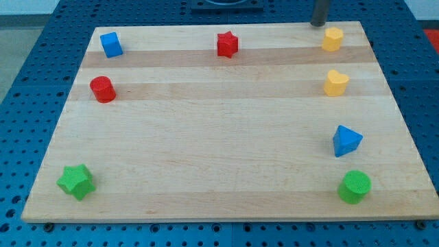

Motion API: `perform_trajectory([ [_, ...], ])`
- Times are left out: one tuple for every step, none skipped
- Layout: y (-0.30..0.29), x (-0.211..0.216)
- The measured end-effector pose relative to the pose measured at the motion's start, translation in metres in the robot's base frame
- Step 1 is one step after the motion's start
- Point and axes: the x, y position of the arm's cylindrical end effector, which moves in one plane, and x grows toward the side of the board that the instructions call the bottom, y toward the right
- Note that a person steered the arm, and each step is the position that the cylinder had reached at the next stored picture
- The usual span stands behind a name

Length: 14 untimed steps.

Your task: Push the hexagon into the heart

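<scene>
Nearest, a green star block (75,181) and green cylinder block (354,186); two red, two blue, two yellow blocks beyond—my tip (317,24) at eleven o'clock beside the yellow hexagon block (333,39), apart, with the yellow heart block (336,83) below.

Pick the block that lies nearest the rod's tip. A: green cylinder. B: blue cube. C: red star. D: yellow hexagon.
D: my tip sits at the view's top edge of the board, just left of and above the yellow hexagon; the other three blocks lie much farther away.

No legible text — no labels.
</scene>
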Motion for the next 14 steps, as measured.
perform_trajectory([
  [0.010, 0.001],
  [0.039, 0.009],
  [0.040, 0.019],
  [0.036, 0.047],
  [0.033, 0.066],
  [0.031, 0.086],
  [0.034, 0.091],
  [0.029, 0.040],
  [-0.004, 0.053],
  [-0.004, 0.070],
  [0.001, 0.093],
  [0.004, 0.119],
  [0.004, 0.146],
  [0.004, 0.171],
])
